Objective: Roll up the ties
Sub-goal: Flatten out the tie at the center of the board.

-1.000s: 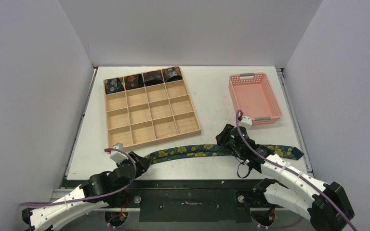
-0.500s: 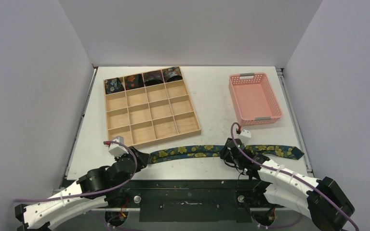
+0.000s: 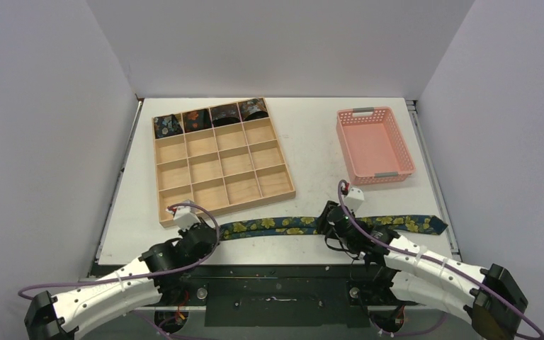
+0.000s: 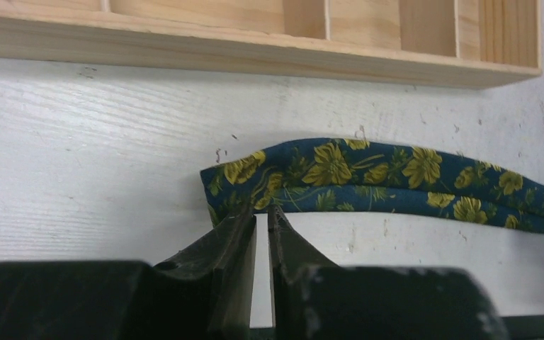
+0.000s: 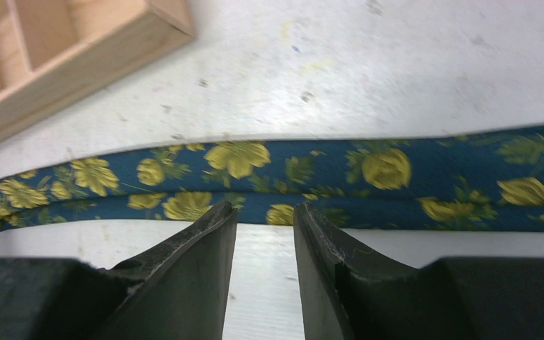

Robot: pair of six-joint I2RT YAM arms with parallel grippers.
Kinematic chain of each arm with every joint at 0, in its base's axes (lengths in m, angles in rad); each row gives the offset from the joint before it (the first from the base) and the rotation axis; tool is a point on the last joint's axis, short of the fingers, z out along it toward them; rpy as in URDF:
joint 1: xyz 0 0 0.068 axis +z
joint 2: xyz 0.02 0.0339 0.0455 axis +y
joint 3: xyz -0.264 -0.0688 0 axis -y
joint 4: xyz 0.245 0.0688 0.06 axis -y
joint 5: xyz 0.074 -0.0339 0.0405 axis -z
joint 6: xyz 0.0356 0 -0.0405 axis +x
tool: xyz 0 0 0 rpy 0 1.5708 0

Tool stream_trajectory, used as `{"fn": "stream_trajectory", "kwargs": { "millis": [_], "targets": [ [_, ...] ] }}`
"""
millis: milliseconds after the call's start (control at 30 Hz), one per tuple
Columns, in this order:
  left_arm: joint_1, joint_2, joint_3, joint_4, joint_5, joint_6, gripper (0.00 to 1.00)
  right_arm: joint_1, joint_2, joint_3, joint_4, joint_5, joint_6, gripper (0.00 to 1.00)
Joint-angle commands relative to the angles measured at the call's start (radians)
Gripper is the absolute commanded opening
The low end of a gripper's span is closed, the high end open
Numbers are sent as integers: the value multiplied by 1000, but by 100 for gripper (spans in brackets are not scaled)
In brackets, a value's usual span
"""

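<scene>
Necktie (image 3: pixel 290 224), navy with yellow flowers, lies stretched along the table's (image 3: pixel 319 152) near edge, just below the wooden tray (image 3: pixel 227 205). Left gripper (image 4: pixel 261 212) jaws almost together at its folded left end, pinch unclear. Right gripper (image 5: pixel 263 212) part open at mid-tie, holding nothing.

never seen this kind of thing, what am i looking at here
Two robot arms sit bolted to a table. The wide picture looks down from above and behind them; the other two come from cameras on their wrists. On it: a wooden tray with rolled ties in its far row, a pink basket, and a navy tie with yellow flowers. The left pincer is almost closed at the tie's end; whether it grips the cloth is unclear. The right pincer is open at the tie's edge, holding nothing.
</scene>
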Motion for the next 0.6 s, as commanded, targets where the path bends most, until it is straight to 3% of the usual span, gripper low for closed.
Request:
{"fn": "stream_trajectory", "kwargs": {
  "millis": [0, 133, 300, 500, 567],
  "targets": [
    [128, 18, -60, 145, 84, 34, 8, 51, 97, 104, 97, 72, -40, 36],
    [245, 48, -130, 258, 187, 30, 5, 83, 199, 133, 172, 74, -54, 36],
    [306, 100, -140, 265, 217, -12, 4, 79, 284, 101, 174, 87, -28, 35],
    [316, 72, -136, 232, 220, -18, 9, 85, 224, 32, 109, 116, -18, 36],
    [316, 40, -121, 204, 231, -2, 11, 108, 183, 50, 98, 129, -61, 41]
  ]
}}
